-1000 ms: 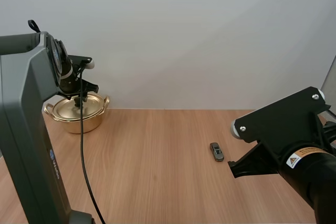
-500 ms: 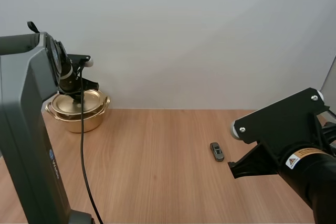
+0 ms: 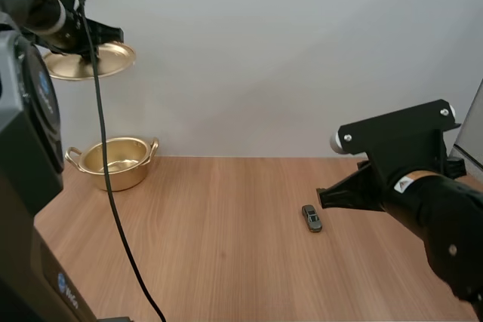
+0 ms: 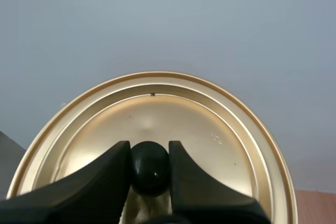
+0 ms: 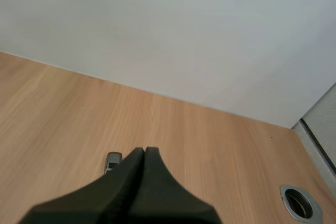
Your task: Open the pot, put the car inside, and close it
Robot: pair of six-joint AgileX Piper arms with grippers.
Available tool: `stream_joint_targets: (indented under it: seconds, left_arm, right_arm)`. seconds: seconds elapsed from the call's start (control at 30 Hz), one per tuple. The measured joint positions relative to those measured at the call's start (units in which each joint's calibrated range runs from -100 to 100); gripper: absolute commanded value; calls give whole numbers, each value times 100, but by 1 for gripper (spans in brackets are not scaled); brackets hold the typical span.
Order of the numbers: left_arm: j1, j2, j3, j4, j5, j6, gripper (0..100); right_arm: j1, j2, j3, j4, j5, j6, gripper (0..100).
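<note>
The car [image 3: 312, 218] lies on the table [image 3: 226, 262] toward 3 o'clock. Its long axis runs roughly from 11 to 5 o'clock in the high view. I cannot tell which end is the front, as it is too small there. From the right wrist, part of the car [image 5: 112, 162] is covered by my own fingers, just at 9 o'clock of the tips.

The pot [image 3: 113, 162] stands uncovered at 10 o'clock on the table, well apart from the car. My left arm's body cuts off the table's near left.

My left arm is raised high, with the lid [image 3: 89, 60] roughly level, far above the pot. My left gripper [image 4: 149, 150] pinches the lid's black knob [image 4: 149, 163] between its tips. My right arm reaches in from 4 o'clock, its wrist well above the table. My right gripper [image 5: 143, 153] has its fingers pressed together as one wedge, with nothing between them.
</note>
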Motion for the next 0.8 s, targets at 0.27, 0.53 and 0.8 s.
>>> stream_joint_targets:
  seconds: [0.27, 0.53, 0.8]
  left_arm:
    - [215, -1522, 0, -479, 728, 174, 0]
    - [215, -3030, 0, -629, 927, 4, 0]
    - [215, -3801, -13, -663, 1326, 4, 0]
  right_arm:
    - [0, 1510, -903, 585, 63, -427, 80]
    - [0, 3079, -1365, 600, 59, -437, 85]
    - [155, 4566, -1585, 1086, 233, -856, 85]
